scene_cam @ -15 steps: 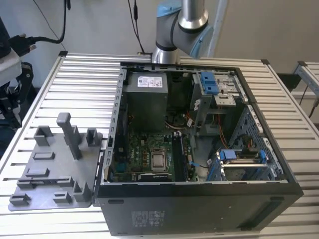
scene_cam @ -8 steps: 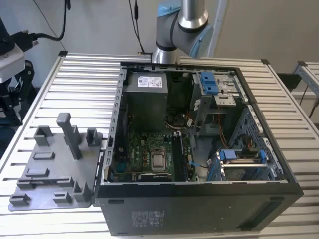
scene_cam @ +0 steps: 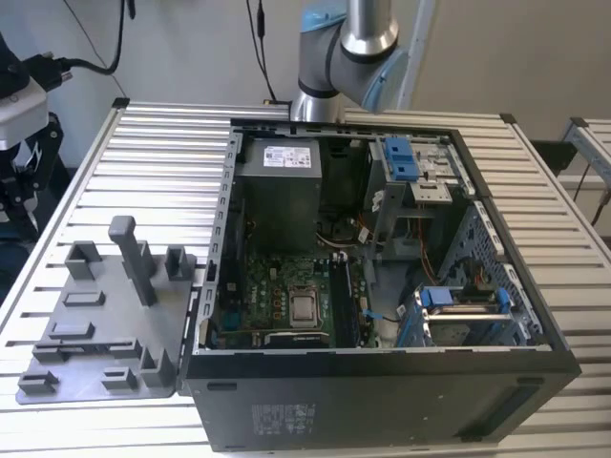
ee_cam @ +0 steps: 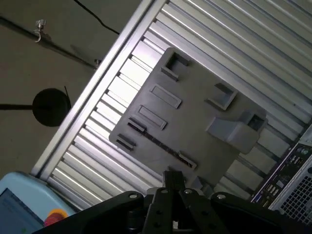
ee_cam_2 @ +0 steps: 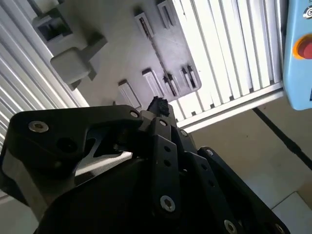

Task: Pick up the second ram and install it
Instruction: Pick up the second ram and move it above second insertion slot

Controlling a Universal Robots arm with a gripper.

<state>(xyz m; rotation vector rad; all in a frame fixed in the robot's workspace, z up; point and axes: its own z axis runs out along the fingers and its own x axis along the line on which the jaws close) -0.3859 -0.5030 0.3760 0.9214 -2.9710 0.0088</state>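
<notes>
The grey plastic tray (scene_cam: pixel 105 315) with upright blocks lies on the slatted table at the exterior view's left, beside the open computer case (scene_cam: pixel 382 382). A thin dark strip, the second ram (ee_cam: pixel 161 144), sits edge-on in a long slot of the tray (ee_cam: pixel 195 122). The same strip, the second ram (ee_cam_2: pixel 153 46), crosses the tray (ee_cam_2: pixel 122 53) in the second wrist view. My gripper (ee_cam: pixel 173 179) hangs well above the tray, its black fingers closed together with nothing between them. Its tip (ee_cam_2: pixel 158 105) points toward the tray's edge.
Inside the case lie the motherboard with the square silver processor (scene_cam: pixel 304 307), dark memory slots (scene_cam: pixel 341 296), a power supply (scene_cam: pixel 277 191) and blue drive brackets (scene_cam: pixel 401 157). A light-blue pendant with a red button (ee_cam_2: pixel 300 48) hangs past the table edge. The arm (scene_cam: pixel 344 48) stands behind the case.
</notes>
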